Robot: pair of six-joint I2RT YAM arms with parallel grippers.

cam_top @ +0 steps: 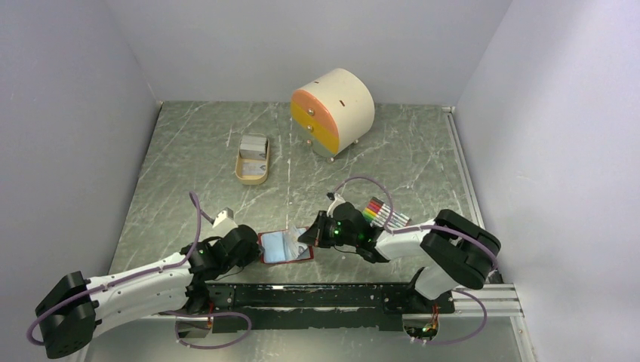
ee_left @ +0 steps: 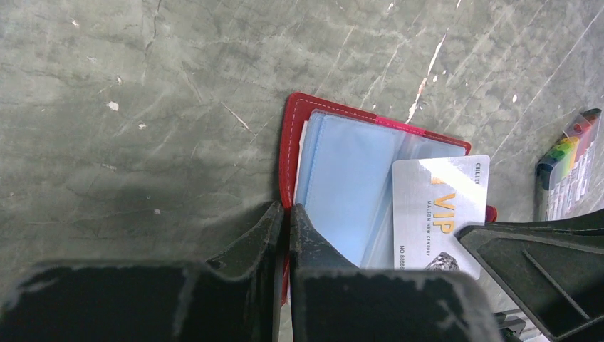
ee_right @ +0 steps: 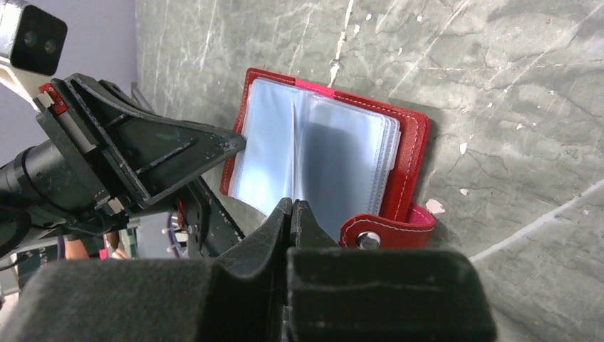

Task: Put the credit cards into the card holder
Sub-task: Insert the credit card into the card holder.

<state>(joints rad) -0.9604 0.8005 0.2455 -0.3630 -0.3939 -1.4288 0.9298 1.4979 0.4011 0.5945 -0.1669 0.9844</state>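
Observation:
The red card holder (cam_top: 281, 249) lies open on the table between my arms, its pale blue pockets up; it also shows in the left wrist view (ee_left: 342, 178) and the right wrist view (ee_right: 409, 157), with its snap tab (ee_right: 367, 240) nearest. My left gripper (cam_top: 256, 249) (ee_left: 287, 214) is shut on the holder's red left edge. My right gripper (cam_top: 308, 235) (ee_right: 293, 206) is shut on a silver VIP credit card (ee_left: 438, 214), held over the right-hand pockets. I cannot tell whether its edge is inside a pocket. More cards (cam_top: 253, 145) lie in the tan tray.
The tan oval tray (cam_top: 251, 175) stands further back on the left. A cream drawer cabinet with orange and yellow fronts (cam_top: 332, 111) stands at the back. A bundle of rainbow sticks (cam_top: 385, 213) (ee_left: 570, 171) lies right of the holder, behind my right arm.

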